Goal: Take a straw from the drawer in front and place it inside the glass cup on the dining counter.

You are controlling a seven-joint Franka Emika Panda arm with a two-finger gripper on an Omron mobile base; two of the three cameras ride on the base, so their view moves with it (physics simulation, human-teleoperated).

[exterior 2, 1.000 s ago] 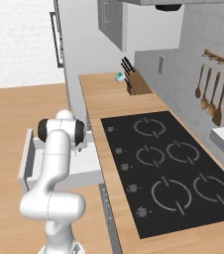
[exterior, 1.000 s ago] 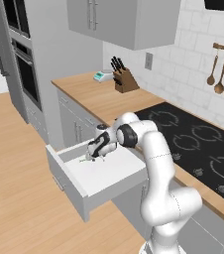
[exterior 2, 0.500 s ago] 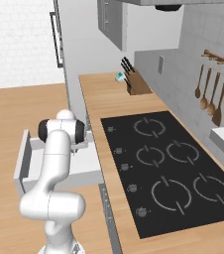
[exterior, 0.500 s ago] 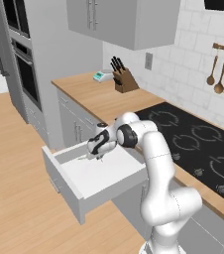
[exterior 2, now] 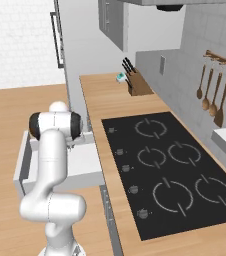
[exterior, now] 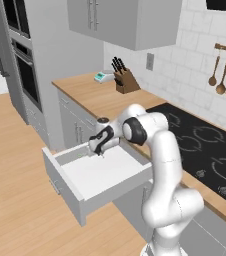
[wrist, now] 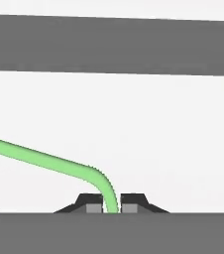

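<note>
The drawer (exterior: 65, 186) stands pulled open below the wood worktop, and its white interior (wrist: 158, 129) is bare apart from the straw. My gripper (exterior: 101, 147) reaches down into its back half. In the hand view the light green straw (wrist: 44, 158) runs from the left across the drawer floor and curves down between my fingertips, and my gripper (wrist: 111, 206) is shut on it. A faint green streak of the straw (exterior: 80, 156) lies left of the hand. From the right side the drawer (exterior 2: 22, 160) juts out beside my arm. The glass cup and the dining counter are out of view.
The wood worktop (exterior: 100, 95) carries a knife block (exterior: 124, 80) and a black cooktop (exterior 2: 170, 170). Grey cabinet doors (exterior: 77, 130) stand behind the drawer, a tall oven column (exterior: 27, 75) rises at the left, and wooden spoons (exterior 2: 210, 95) hang on the wall. Wood floor (exterior: 15, 200) lies around the drawer.
The drawer front has slid slightly further out from the cabinet, and my hand has shifted a little with it. In the last half second my arm and hand have moved while the drawer has stayed still.
</note>
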